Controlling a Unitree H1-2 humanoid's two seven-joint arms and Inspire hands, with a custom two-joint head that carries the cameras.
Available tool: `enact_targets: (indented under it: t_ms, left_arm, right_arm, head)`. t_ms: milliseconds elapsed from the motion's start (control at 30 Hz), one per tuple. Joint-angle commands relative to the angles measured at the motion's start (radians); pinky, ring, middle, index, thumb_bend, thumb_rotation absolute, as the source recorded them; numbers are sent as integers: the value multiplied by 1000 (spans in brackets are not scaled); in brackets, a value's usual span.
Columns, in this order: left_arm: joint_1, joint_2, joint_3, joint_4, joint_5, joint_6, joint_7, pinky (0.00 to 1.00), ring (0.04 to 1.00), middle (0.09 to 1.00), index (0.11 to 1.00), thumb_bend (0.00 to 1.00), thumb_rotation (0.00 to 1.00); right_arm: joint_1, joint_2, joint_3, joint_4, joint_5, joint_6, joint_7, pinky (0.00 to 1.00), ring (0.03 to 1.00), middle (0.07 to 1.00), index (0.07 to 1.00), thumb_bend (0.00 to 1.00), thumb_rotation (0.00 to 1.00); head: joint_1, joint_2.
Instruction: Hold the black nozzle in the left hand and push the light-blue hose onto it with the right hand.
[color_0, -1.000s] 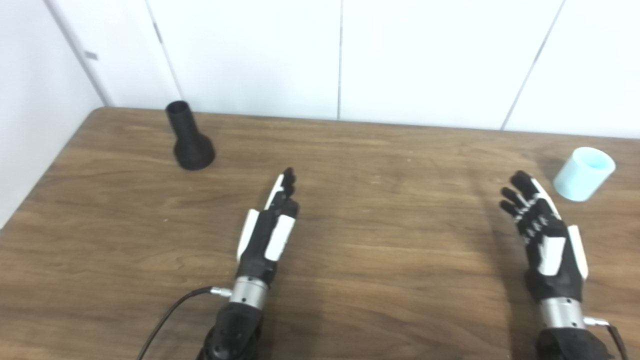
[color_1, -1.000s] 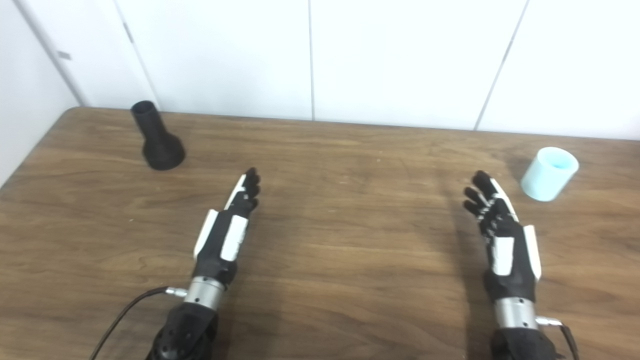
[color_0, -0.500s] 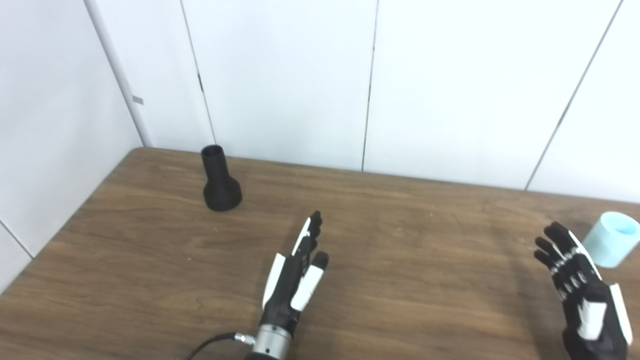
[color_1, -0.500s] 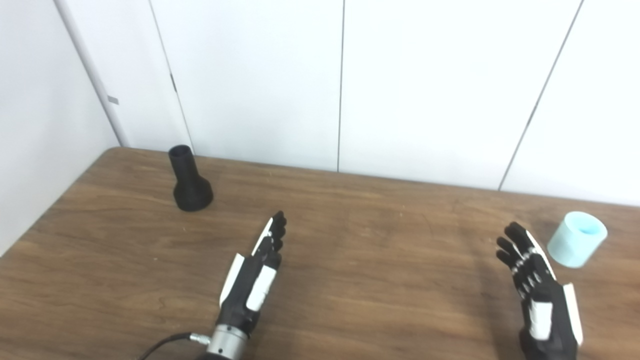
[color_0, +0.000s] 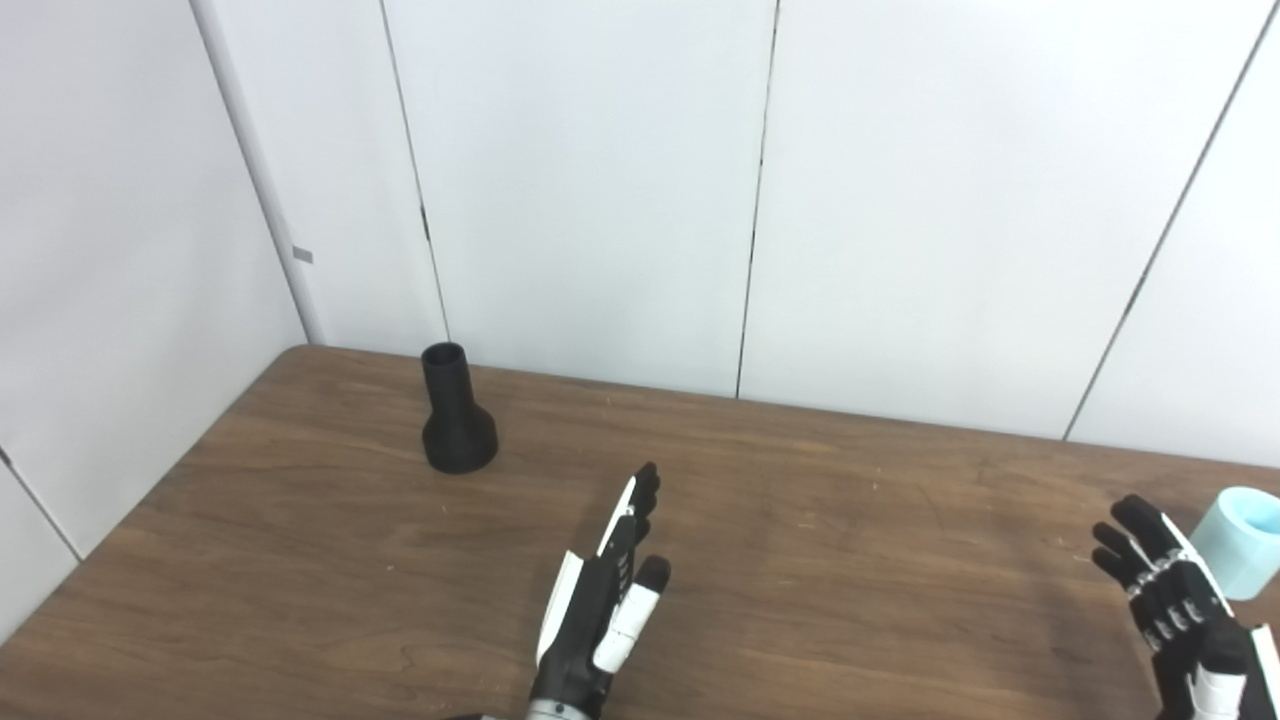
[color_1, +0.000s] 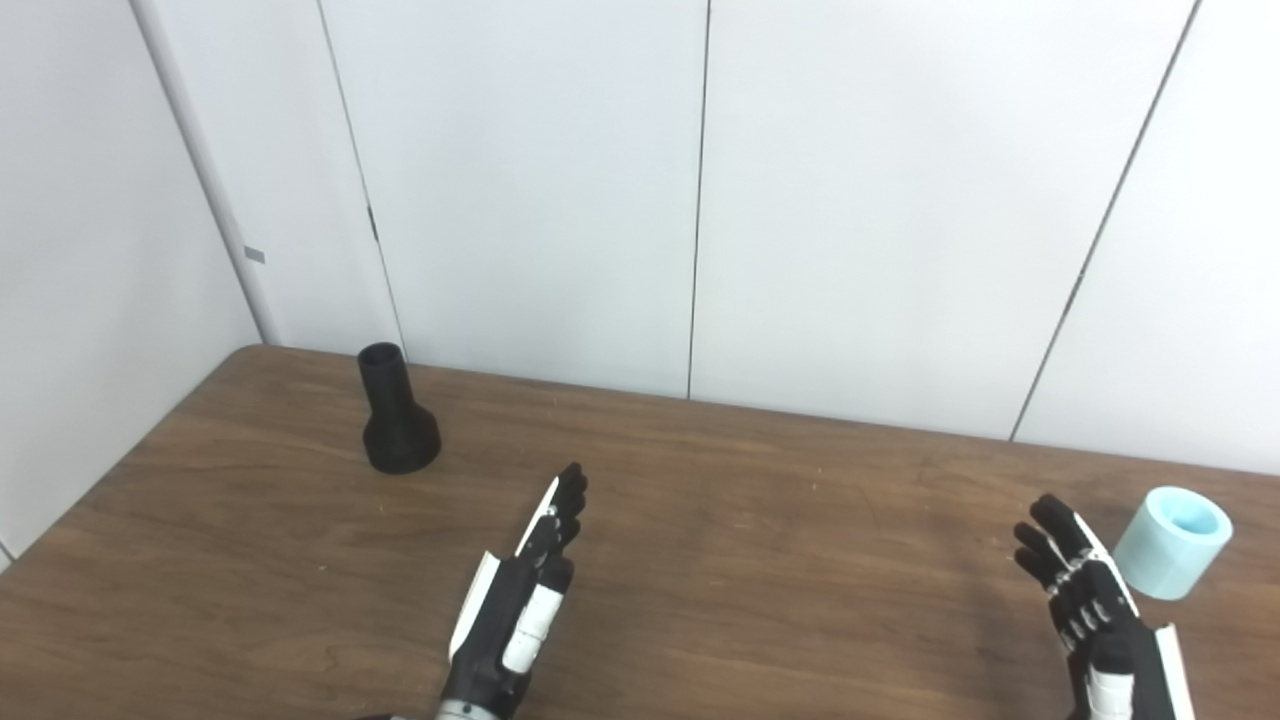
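The view has been tilted up since a second ago (camera shift; nothing on the table was moved). Left hand (color_1: 515, 610) and right hand (color_1: 1095, 615) are held empty, fingers spread. Black nozzle (color_1: 395, 425) is stood upright far-left, light-blue hose (color_1: 1170, 542) just beyond the right fingertips.

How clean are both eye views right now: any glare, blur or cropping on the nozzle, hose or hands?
Left eye view: black nozzle sharp, no glare; light-blue hose cut by the right edge; right hand partly cropped. Right eye view: hose whole, slightly soft; left hand casts a soft shadow on the table; wall evenly lit.
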Motion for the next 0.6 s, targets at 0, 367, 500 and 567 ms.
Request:
enact_targets:
  t_ms: [0, 367, 500, 567]
  left_arm:
    - [15, 9, 12, 42, 8, -7, 13, 1000, 1000, 1000, 1000, 918, 1000]
    - [-22, -18, 119, 88, 126, -11, 200, 1000, 1000, 1000, 1000, 862, 1000]
    - [-53, -19, 156, 124, 205, -18, 310, 1000, 1000, 1000, 1000, 720, 890]
    - [-65, -16, 166, 147, 230, -15, 355, 1000, 1000, 1000, 1000, 693, 853]
  right_arm:
    - [62, 13, -3, 119, 9, -30, 5, 855, 874, 904, 879, 713, 1000]
    - [58, 18, 0, 140, 5, -49, 4, 845, 874, 903, 875, 716, 1000]
    - [53, 15, -1, 156, 6, -58, 5, 846, 874, 903, 875, 714, 1000]
    - [53, 15, -1, 155, 7, -57, 6, 847, 875, 903, 875, 714, 1000]
  head:
    - [1, 1]
    - [1, -6]
    - [4, -6]
    - [5, -4]
